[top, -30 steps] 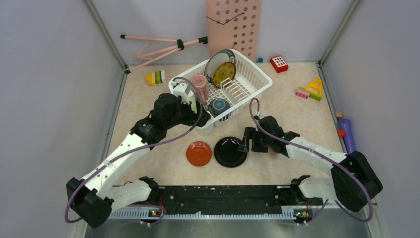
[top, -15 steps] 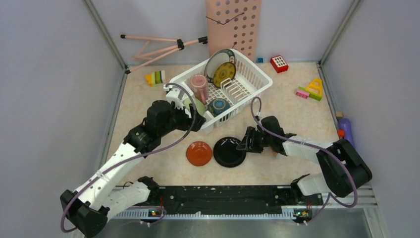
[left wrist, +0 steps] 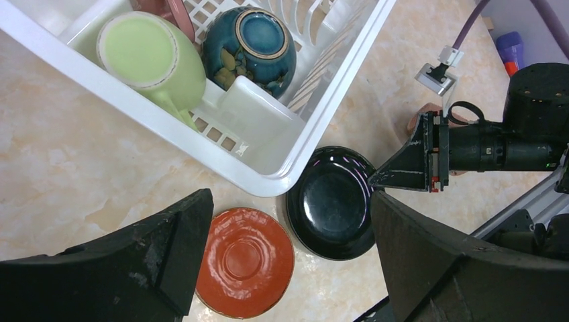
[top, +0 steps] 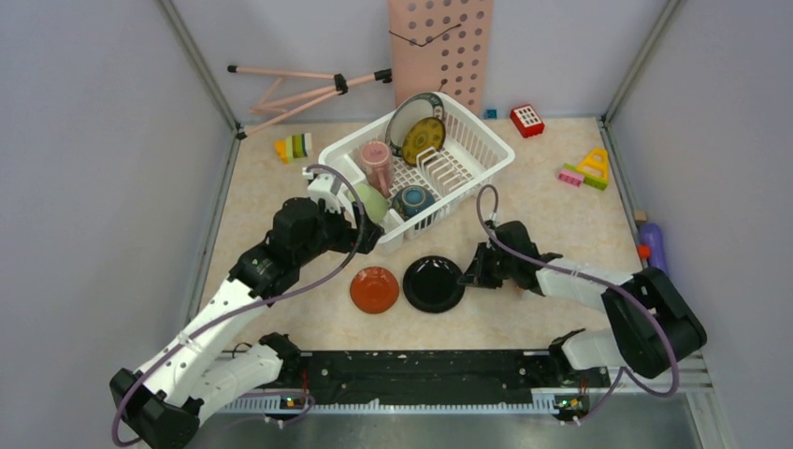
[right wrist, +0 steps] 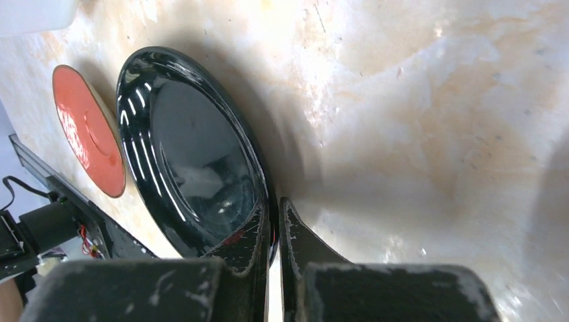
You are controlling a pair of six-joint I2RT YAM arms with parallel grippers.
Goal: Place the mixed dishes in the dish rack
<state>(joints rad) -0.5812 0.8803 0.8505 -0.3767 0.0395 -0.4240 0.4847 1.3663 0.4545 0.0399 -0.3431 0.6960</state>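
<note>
While the black plate [right wrist: 194,154] rests on the worktop [top: 552,215], just off the near corner of the dish rack [left wrist: 134,100], its rim is pinched between the narrowed jaws of the right gripper [right wrist: 274,204]. The red saucer [left wrist: 245,261] is seen just beside the plate. The jaws of the left gripper [left wrist: 290,196] are spread wide, nothing being held, above both dishes. A pale-green cup [left wrist: 151,57], turned upside down, and a blue bowl [left wrist: 249,40] are lodged inside the rack.
</note>
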